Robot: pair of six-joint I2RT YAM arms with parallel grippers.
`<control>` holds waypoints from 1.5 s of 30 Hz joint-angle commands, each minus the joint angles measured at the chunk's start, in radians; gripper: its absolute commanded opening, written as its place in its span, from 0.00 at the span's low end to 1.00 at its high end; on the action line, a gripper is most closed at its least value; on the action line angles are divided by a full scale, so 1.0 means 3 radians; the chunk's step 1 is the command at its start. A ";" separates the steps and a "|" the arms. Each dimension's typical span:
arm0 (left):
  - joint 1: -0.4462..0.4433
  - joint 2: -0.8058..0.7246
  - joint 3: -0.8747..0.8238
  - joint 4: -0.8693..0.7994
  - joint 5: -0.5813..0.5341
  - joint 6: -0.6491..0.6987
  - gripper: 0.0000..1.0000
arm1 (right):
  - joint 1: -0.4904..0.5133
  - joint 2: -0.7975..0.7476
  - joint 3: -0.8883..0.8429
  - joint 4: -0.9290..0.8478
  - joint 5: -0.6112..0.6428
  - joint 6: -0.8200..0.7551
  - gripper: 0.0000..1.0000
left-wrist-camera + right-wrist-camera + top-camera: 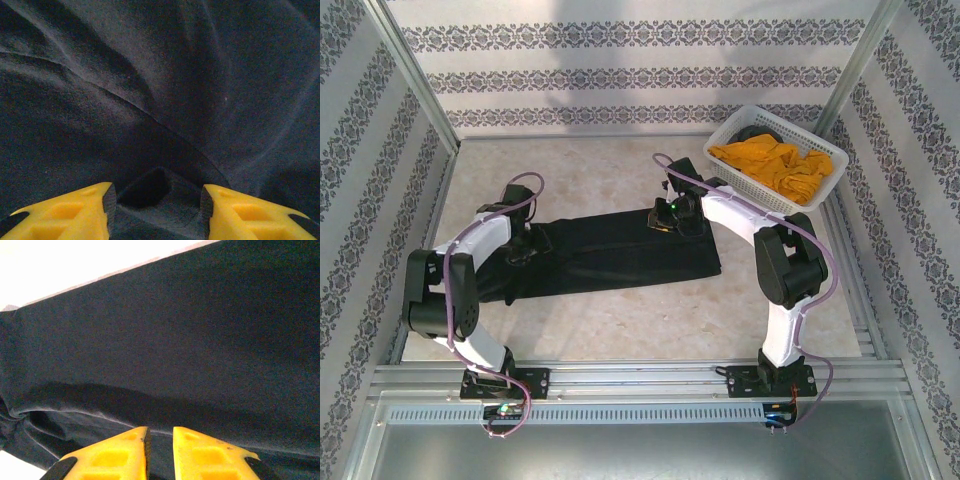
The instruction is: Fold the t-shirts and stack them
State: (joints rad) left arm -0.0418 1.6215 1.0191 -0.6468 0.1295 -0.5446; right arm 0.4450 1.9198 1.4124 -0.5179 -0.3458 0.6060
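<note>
1. Two shirts are on view: the black t-shirt (620,255) lies on the table (620,330), folded into a long, narrow band between the two arms. The mustard-orange t-shirt (775,165) sits crumpled in the basket (832,180) at the far right corner.
2. Seen from above, the band's right end is squared off and fairly flat. Its left end is more rumpled and tapers toward the left arm.
3. The basket is white plastic lattice, rectangular with rounded corners, and stands well apart from the black cloth.
4. The table surface is pale and mottled like stone, and the surrounding walls carry grey patterned stripes.
5. The left gripper (525,248) is down on the band's left part. In the left wrist view the left gripper (157,192) has its jaws spread, and a soft raised hump of black cloth sits in the gap.
6. Its yellow fingers (75,215) are blocky plastic with recessed pockets and dark pads on their inner faces. The knit black t-shirt (175,75) shows broad, soft creases.
7. The right gripper (663,215) sits at the band's far edge, toward its right end.
8. In the right wrist view the right gripper (159,432) has its yellow fingers (115,455) drawn nearly together. They hover over the black t-shirt (190,340), which is smooth and matte here.
9. Bright table (60,265) shows beyond the cloth's straight far edge.
</note>
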 commanded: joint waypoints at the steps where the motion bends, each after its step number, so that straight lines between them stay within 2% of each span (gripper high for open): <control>1: 0.0017 0.0001 -0.0093 0.0114 -0.0007 0.0171 0.44 | -0.0011 0.0028 0.0073 0.0010 -0.0090 0.0028 0.21; 8: 0.0017 -0.0125 -0.0194 0.0098 0.0189 -0.0006 0.07 | -0.0006 0.0017 0.0053 0.0024 -0.0086 0.0049 0.21; 10: 0.0012 -0.0199 -0.0233 0.0066 0.0270 -0.0074 0.00 | -0.0010 0.0018 0.0060 0.0031 -0.0083 0.0051 0.21; 13: -0.0011 -0.0379 -0.0314 0.0049 0.0389 -0.0258 0.00 | -0.0011 0.0015 0.0072 0.0028 -0.0083 0.0052 0.21; 20: -0.0279 -0.0647 -0.0454 0.0080 0.0588 -0.0736 0.00 | -0.0015 0.0038 0.0073 0.0034 -0.0090 0.0056 0.21; 32: -0.0632 -0.0555 -0.0560 0.0004 0.0647 -0.1058 0.00 | -0.0006 0.0028 -0.0043 0.0069 -0.0115 0.0112 0.21; 37: -0.0715 -0.0569 -0.0554 0.0054 0.0892 -0.0992 0.11 | 0.0000 0.0018 -0.0098 0.0095 -0.0124 0.0142 0.20; 40: -0.0720 -0.0651 -0.0531 0.0062 0.1071 -0.0859 0.29 | 0.0005 0.0005 -0.0116 0.0130 -0.0133 0.0154 0.20; 42: -0.0705 -0.0724 -0.0426 -0.0135 0.0971 -0.0718 0.43 | 0.0015 -0.0007 -0.0116 0.0162 -0.0128 0.0149 0.21; 44: -0.0621 -0.0779 -0.0309 -0.0394 0.0750 -0.0608 0.50 | 0.0028 -0.0018 -0.0118 0.0196 -0.0131 0.0151 0.21; 45: -0.0535 -0.0818 -0.0280 -0.0463 0.0691 -0.0583 0.51 | 0.0032 -0.0018 -0.0116 0.0211 -0.0135 0.0148 0.21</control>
State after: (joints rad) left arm -0.2386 1.4254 0.8810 -0.6754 0.3885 -0.7830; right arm 0.4461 1.9202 1.3849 -0.4793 -0.3691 0.6403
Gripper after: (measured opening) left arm 0.499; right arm 0.207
